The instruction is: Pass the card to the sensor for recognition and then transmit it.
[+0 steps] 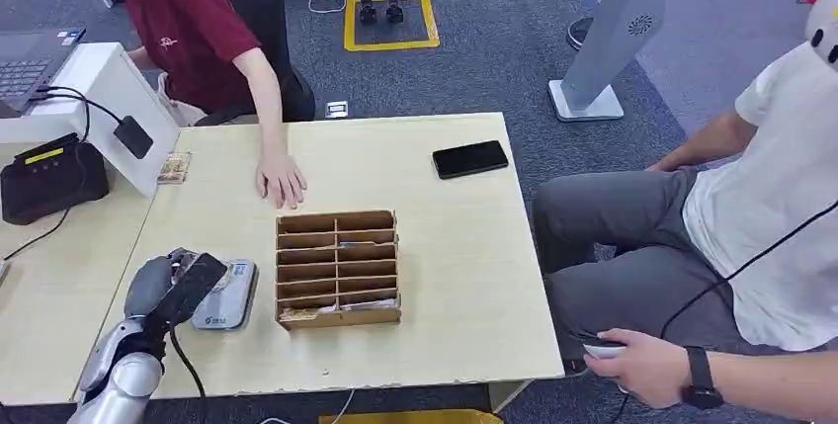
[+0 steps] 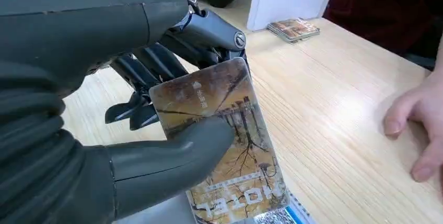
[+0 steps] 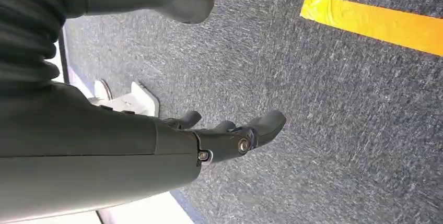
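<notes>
**Card held over the reader, person waiting beyond**

While the card (image 2: pixel 224 140) sits pinched between the thumb and dark fingers of the left robot hand (image 1: pixel 173 286), its long axis runs out past the fingertips, the end printed "HOTEL" hanging just above the grey sensor (image 1: pixel 225 296) at the near left of the surface (image 1: pixel 464 276). Recognition looks to be the step in hand. For the handover, a person's hand (image 1: pixel 282 179) lies flat on the surface farther off and slightly right, beyond the cardboard organiser (image 1: pixel 338 268). Only the left arm is near; the right robot hand (image 3: pixel 230 138) hangs over the carpet, fingers apart, holding nothing.
</notes>
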You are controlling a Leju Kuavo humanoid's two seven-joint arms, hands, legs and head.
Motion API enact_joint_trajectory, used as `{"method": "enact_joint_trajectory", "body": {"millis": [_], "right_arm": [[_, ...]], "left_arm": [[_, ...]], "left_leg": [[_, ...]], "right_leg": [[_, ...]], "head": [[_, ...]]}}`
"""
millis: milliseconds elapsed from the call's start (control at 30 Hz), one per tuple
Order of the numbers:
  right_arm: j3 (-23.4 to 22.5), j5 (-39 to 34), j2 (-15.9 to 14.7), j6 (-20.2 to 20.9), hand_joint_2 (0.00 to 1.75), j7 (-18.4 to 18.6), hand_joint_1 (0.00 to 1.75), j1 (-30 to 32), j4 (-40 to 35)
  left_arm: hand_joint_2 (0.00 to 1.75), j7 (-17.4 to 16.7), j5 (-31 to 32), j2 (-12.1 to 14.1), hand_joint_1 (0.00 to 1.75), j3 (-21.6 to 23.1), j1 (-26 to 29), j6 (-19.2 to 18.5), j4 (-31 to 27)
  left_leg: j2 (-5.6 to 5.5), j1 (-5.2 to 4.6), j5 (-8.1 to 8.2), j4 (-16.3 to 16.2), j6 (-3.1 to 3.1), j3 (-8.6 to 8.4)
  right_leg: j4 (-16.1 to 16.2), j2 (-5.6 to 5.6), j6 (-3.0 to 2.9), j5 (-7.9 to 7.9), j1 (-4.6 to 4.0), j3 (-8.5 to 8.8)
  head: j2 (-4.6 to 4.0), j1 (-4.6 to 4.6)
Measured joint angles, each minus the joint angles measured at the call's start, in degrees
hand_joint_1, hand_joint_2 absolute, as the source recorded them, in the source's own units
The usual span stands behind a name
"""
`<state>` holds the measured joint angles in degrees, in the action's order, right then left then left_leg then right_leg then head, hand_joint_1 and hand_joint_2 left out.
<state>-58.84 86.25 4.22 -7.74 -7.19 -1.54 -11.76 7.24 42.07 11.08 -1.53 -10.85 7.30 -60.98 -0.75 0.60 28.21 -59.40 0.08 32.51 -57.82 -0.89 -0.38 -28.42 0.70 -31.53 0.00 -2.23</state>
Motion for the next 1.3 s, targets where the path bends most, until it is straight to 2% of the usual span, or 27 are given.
{"method": "enact_joint_trajectory", "body": {"millis": [167, 400, 667, 1300], "right_arm": [[0.0, 0.0, 0.0, 0.0, 1.75, -0.1, 0.0, 0.0, 0.0], [0.0, 0.0, 0.0, 0.0, 1.75, -0.2, 0.0, 0.0, 0.0], [0.1, 0.0, 0.0, 0.2, 1.75, -0.4, 0.0, 0.0, 0.0], [0.1, 0.0, 0.0, 0.1, 1.75, -0.7, 0.0, 0.0, 0.0]], "left_arm": [[1.75, -0.9, 5.7, 0.0, 1.75, 0.3, 0.0, 1.6, 1.8], [1.75, -1.3, 7.6, -0.1, 1.75, 0.8, 0.0, 2.2, 3.3], [1.75, -2.5, 15.1, -0.2, 1.75, 3.1, -0.1, 4.1, 5.0], [1.75, -2.4, 15.7, -0.4, 1.75, 4.9, -0.4, 4.7, 6.3]], "left_leg": [[0.0, 0.0, 0.0, 0.0, 0.0, 0.0], [0.0, 0.0, 0.0, 0.0, 0.0, -0.01], [-0.03, 0.0, -0.01, 0.0, 0.0, -0.07], [-0.07, -0.01, -0.03, 0.0, 0.02, -0.19]], "right_leg": [[0.0, 0.01, 0.0, 0.0, 0.0, 0.0], [0.0, 0.02, 0.0, 0.0, 0.0, 0.03], [0.0, 0.06, 0.0, 0.0, 0.0, 0.11], [0.0, 0.12, 0.0, 0.0, 0.0, 0.27]], "head": [[0.0, 0.0], [0.0, 0.0], [0.0, -0.02], [0.0, -0.02]]}}
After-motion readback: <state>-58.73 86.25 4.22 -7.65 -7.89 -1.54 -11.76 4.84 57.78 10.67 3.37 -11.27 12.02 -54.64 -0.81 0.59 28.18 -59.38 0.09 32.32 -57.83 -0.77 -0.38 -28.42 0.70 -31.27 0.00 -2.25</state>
